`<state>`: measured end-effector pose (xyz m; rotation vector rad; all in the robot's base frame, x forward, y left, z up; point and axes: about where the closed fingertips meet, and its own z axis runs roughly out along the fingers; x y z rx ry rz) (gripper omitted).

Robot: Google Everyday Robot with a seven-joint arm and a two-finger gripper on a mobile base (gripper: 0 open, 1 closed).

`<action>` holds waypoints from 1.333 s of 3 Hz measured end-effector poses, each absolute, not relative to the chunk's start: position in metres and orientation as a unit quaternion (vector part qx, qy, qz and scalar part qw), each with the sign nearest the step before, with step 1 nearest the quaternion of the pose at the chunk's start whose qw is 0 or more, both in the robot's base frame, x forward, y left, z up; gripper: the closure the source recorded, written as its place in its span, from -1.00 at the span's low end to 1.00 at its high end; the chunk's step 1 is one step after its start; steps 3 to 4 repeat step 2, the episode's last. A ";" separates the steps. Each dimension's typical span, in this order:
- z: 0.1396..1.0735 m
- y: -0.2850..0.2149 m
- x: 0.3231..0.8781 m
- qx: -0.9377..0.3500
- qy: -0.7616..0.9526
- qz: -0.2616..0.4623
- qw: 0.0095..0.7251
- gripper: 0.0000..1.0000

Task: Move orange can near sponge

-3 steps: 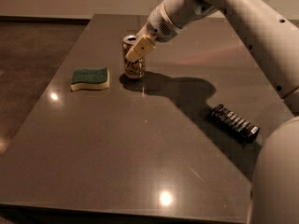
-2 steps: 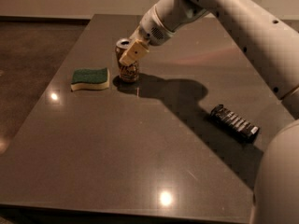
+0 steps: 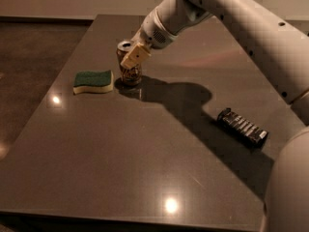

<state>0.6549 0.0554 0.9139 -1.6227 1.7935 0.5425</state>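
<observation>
One gripper (image 3: 131, 61) sits at the far left part of the desk (image 3: 145, 153), opening at the orange can (image 3: 129, 75). A pale finger (image 3: 135, 55) lies slantwise across the can's front. The opposite finger is hidden behind the can, so the gripper is read from that one side only. The can stands upright with its silver top (image 3: 124, 46) showing above the finger. Its base rests on the desk surface.

The sponge (image 3: 93, 81) lies flat just left of the can, green side up over a pale base. Only a narrow strip of desk separates the two, and they do not touch. The white arm (image 3: 231, 18) reaches in from the upper right and slopes down to the gripper. Its dark shadow (image 3: 178, 98) spreads over the desk to the right of the can. A black ribbed bar (image 3: 242, 127) lies well apart from both, near the right edge and turned at an angle. Nothing lies between the can and the sponge.

The can's logo is mostly covered by the finger. The arm's upper part runs out at the top and right edges. A pale rounded part of the robot (image 3: 289, 187) is cut off at the lower right corner.
</observation>
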 end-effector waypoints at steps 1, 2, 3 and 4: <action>0.912 0.057 0.655 -0.620 0.684 0.208 0.324 -1.00; 0.912 0.058 0.655 -0.620 0.684 0.208 0.324 -1.00; 0.912 0.058 0.655 -0.620 0.684 0.208 0.324 -1.00; 0.912 0.058 0.655 -0.620 0.684 0.208 0.324 -1.00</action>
